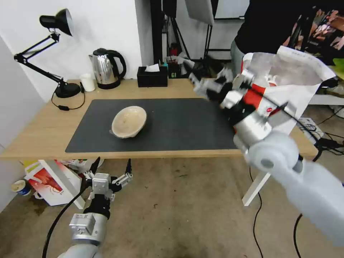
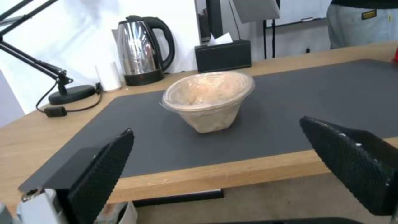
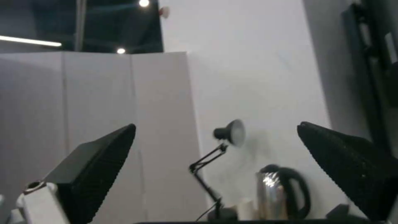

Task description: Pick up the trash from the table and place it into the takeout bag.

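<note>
Nearest the head camera, at 4 o'clock in its view, we see the pale grey right arm rising toward the right gripper (image 1: 200, 80), which is raised above the far right part of the table, just in front of the large white takeout bag with a broad red band and silvery foil lining (image 1: 297, 77). In the right wrist view its black ridged pads (image 3: 99, 168) stand wide apart with nothing between them. The left gripper (image 1: 111, 168) hangs just in front of the near edge of the long light-wood table (image 1: 43, 132) at 7 o'clock, fingers likewise spread and empty, facing the tabletop. The one piece of trash we see on the table, a shallow beige bowl under clear film (image 1: 129, 121), rests upright on the dark grey rectangular mat (image 1: 186, 125), left of centre.

We judge three risks. The bowl stands level, but a pinch on its thin rim may tip it or slip on the film. The left gripper sits just above table level; a low reach may strike the wooden edge. The bag stands at the table's right end at 2 o'clock, its mouth gaping and soft; a brush from the right arm may topple or collapse it.
</note>
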